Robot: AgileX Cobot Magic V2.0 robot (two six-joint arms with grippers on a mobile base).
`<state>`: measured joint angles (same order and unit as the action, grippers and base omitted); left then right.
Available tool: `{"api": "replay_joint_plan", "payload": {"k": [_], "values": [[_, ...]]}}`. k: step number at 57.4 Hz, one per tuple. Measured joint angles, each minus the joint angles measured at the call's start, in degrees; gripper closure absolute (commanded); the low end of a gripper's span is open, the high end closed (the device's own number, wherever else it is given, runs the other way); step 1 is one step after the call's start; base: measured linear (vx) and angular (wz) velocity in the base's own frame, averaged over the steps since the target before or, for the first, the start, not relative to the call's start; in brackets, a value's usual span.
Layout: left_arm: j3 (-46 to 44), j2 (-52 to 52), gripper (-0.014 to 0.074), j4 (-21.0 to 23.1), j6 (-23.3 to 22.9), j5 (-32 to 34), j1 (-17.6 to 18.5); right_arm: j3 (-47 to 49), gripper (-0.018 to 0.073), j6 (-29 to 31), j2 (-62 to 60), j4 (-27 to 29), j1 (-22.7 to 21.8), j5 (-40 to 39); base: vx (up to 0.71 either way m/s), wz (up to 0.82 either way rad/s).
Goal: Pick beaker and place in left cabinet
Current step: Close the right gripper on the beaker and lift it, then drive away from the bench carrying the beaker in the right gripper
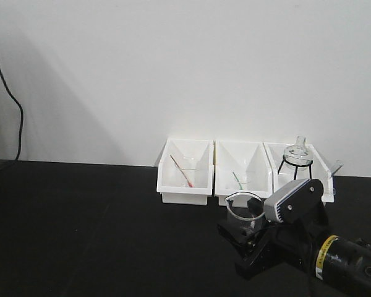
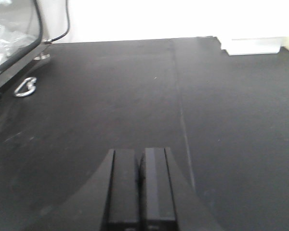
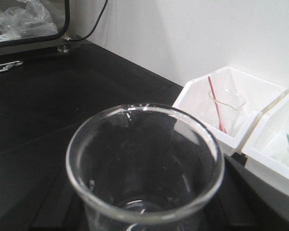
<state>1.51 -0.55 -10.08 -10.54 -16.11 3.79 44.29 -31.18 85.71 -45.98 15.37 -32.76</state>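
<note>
Now: right gripper clamping small clear glass cylindrical beaker | left gripper idling, jaws pressed together | cabinet placement remaining.

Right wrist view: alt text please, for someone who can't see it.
An empty clear glass beaker fills the foreground, seen from above its rim, over a black tabletop. Behind right, a white bin holds glassware and a red rod.

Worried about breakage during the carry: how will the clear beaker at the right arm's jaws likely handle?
The beaker looks like thin smooth glass, so probably fragile and slippery in the jaws. It appears empty, so likely light. Being round-walled, it would probably roll if tipped over.
</note>
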Motion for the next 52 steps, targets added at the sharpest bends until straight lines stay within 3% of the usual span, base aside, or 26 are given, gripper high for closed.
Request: {"api": "replay_joint_plan", "payload": {"k": [21, 52], "values": [[0.0, 0.0, 0.0593, 0.0, 0.0, 0.0, 0.0, 0.0, 0.0564, 0.0, 0.0, 0.0, 0.0, 0.0, -0.09, 0.32], [0.0, 0.0, 0.0593, 0.0, 0.0, 0.0, 0.0, 0.0, 0.0564, 0.0, 0.0, 0.0, 0.0, 0.1, -0.14, 0.6]]}}
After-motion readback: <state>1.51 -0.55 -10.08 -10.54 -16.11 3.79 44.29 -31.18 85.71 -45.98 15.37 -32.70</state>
